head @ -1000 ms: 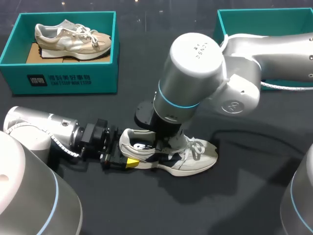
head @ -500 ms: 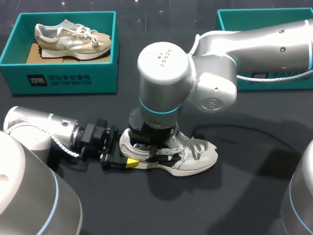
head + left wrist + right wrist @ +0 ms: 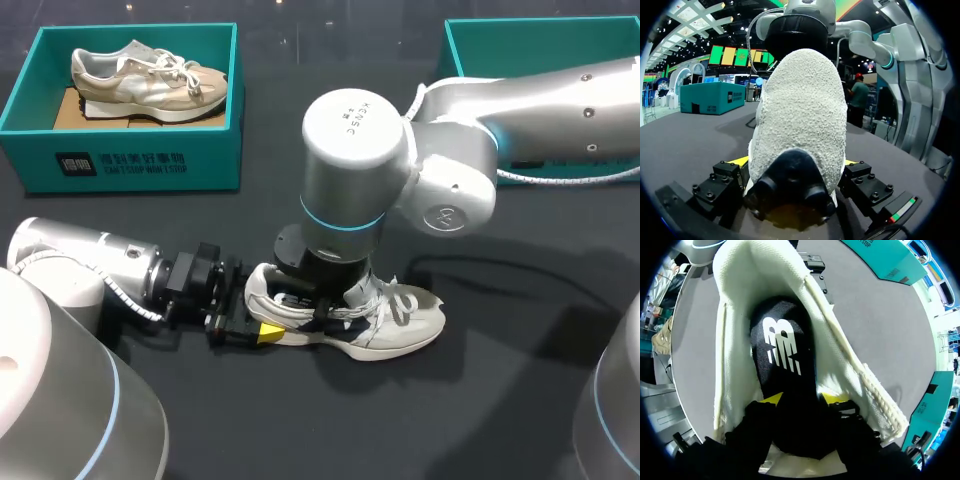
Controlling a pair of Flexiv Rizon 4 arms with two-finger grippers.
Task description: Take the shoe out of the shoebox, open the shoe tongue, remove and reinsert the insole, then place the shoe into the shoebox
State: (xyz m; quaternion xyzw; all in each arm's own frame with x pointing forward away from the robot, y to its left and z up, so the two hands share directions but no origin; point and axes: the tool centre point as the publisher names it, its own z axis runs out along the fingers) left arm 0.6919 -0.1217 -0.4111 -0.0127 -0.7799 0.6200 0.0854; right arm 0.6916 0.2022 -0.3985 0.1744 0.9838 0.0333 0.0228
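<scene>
A cream and white shoe (image 3: 405,325) lies on its sole on the black table, toe pointing right. My left gripper (image 3: 262,330) comes in low from the left and is shut on the heel (image 3: 800,115), one finger on each side of it. My right gripper (image 3: 802,399) reaches down into the shoe's mouth from above, and its wrist hides part of the opening in the head view. Inside, the black insole (image 3: 782,345) with its white logo lies flat between the cream collar walls (image 3: 730,340). The right fingers stand apart at the insole's sides.
A teal shoebox (image 3: 120,160) at the back left holds a beige shoe (image 3: 150,75). A second teal box (image 3: 470,40) stands at the back right, behind my right arm. A white cable (image 3: 570,175) hangs along that arm.
My right arm's elbow swung left, then back a little to the right, over the shoe. Its fingers have spread apart inside the shoe. The left gripper and the shoe have stayed put.
</scene>
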